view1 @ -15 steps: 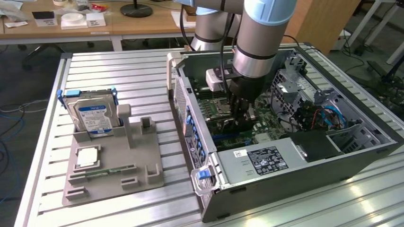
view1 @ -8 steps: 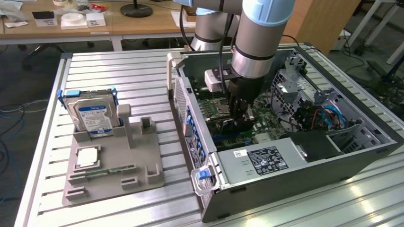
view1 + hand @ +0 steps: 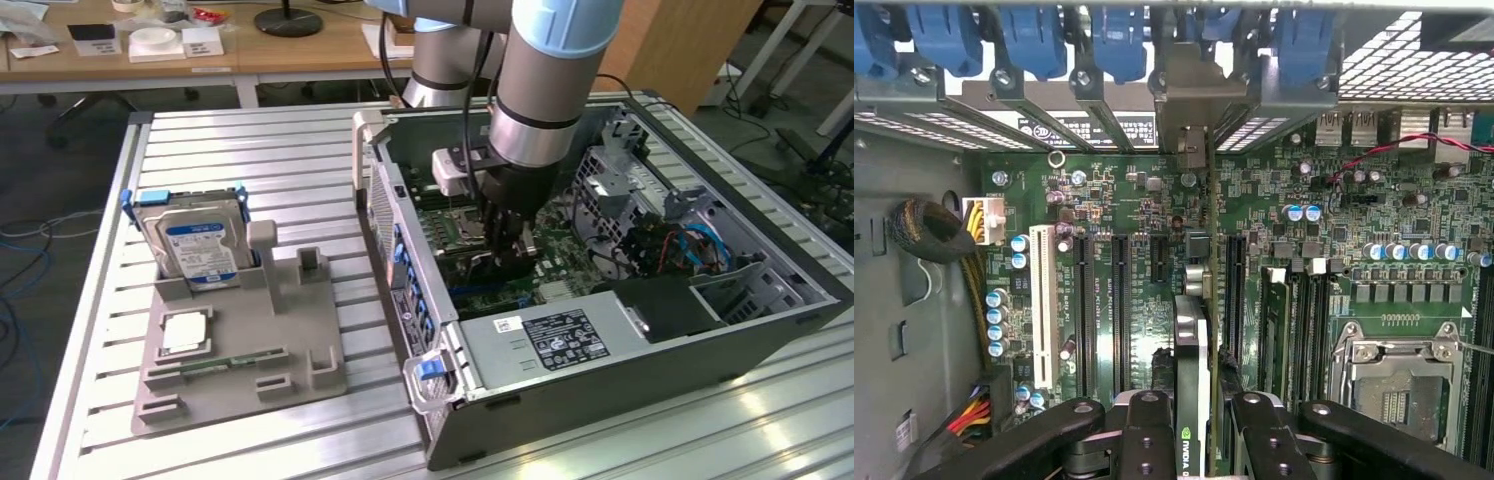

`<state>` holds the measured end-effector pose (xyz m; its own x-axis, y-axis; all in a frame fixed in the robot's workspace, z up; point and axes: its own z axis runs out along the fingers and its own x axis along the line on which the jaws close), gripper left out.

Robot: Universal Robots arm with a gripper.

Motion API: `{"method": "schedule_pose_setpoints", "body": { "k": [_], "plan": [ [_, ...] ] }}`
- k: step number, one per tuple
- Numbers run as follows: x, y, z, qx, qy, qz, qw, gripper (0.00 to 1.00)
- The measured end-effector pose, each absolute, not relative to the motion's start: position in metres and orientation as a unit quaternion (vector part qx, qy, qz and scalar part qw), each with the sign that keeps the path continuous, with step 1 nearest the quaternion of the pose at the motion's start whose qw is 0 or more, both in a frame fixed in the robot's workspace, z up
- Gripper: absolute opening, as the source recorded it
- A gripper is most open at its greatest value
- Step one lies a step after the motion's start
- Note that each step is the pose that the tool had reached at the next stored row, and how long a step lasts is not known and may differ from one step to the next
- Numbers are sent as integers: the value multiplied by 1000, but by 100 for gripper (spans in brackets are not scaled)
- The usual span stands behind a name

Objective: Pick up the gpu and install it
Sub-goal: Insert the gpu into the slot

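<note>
My gripper (image 3: 507,240) reaches down into the open computer case (image 3: 667,330), over the green motherboard (image 3: 1124,210). It is shut on the gpu (image 3: 1192,345), which I see edge-on in the wrist view: a thin green board with a black cooler between the two black fingers (image 3: 1149,435). The card's silver end bracket (image 3: 1189,115) stands against the case's rear slot openings. The card runs along a black expansion slot (image 3: 1234,290); whether its lower edge sits in the slot is hidden by the card itself.
A grey parts holder (image 3: 240,340) lies on the slatted table at the exterior view's left, holding a silver hard drive (image 3: 198,245) and a narrow green memory stick (image 3: 220,365). Drive cages and blue cables (image 3: 694,245) crowd the case's far side. The CPU socket (image 3: 1394,385) lies beside the slots.
</note>
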<state>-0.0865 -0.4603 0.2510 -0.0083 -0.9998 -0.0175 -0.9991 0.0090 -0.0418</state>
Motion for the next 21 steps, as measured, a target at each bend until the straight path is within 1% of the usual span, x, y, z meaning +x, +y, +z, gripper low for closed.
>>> {"method": "schedule_pose_setpoints", "body": {
  "k": [21],
  "plan": [
    [-86,-460,247,-704,710,-9,21,27]
  ]
}}
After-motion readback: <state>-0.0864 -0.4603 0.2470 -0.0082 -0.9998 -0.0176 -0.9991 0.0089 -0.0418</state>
